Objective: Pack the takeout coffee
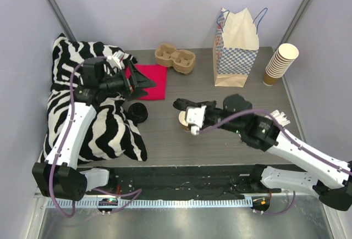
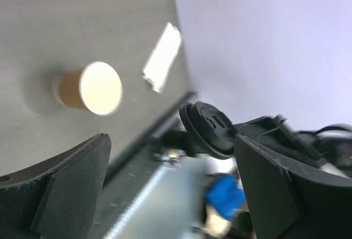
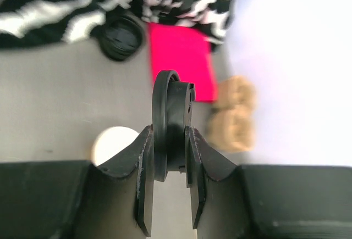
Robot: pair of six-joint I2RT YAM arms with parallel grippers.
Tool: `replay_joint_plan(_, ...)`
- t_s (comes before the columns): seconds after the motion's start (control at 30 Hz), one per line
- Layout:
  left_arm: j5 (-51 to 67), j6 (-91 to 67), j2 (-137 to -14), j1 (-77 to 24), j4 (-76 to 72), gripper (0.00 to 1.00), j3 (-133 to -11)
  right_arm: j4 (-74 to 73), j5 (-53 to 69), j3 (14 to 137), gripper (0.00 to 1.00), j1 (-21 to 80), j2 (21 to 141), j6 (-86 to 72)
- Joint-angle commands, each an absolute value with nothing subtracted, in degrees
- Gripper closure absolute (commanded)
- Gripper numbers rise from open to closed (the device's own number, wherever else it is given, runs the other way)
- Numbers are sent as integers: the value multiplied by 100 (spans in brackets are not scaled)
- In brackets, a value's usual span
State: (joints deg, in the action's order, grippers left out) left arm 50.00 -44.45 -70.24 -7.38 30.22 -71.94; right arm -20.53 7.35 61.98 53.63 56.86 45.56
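Bright, even light (soft shadows); 2 wrist views blurred.

No word, brand or number can be read in any view. The paper bag (image 1: 236, 52) bears a blue-and-white check pattern and some red print on its left side, with no lettering on it that can be made out. The small white tags on the left arm (image 1: 115, 60) and on the right arm (image 1: 279, 117) are too small to read, and the raised marks on the black lid (image 2: 212, 129) are too blurred in the left wrist view to tell as letters.
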Motion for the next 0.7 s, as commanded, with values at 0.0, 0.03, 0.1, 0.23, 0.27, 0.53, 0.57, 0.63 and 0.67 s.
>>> replay_joint_plan(0.0,6161,-7022,-6777,-686,643,0,-6338,-153,-1045,5152,91,6054,5371,7096)
replay_joint_plan(0.03,6161,-7057,-6742,-703,616,0,-6267,146,-1159,4976,92,6169,5327,7336)
replay_joint_plan(0.1,6117,-7031,-6619,-747,598,1,-6065,752,-1301,4484,92,6415,5177,7820)
replay_joint_plan(0.23,6003,-7023,-6452,-949,484,1,-5653,1519,-1397,3833,94,6741,5071,8822)
replay_joint_plan(0.27,5977,-6988,-6434,-1062,466,2,-5590,1695,-1432,3649,94,6785,5080,8920)
replay_joint_plan(0.53,5775,-6522,-6407,-1406,492,7,-5273,2391,-1485,3270,94,7320,4992,9527)
replay_joint_plan(0.57,5766,-6487,-6433,-1406,492,7,-5282,2382,-1485,3183,94,7347,4975,9597)
replay_joint_plan(0.63,5739,-6416,-6442,-1459,492,9,-5308,2329,-1503,3129,94,7409,4931,9641)
replay_joint_plan(0.67,5722,-6416,-6434,-1485,483,10,-5300,2320,-1494,3094,94,7461,4922,9650)
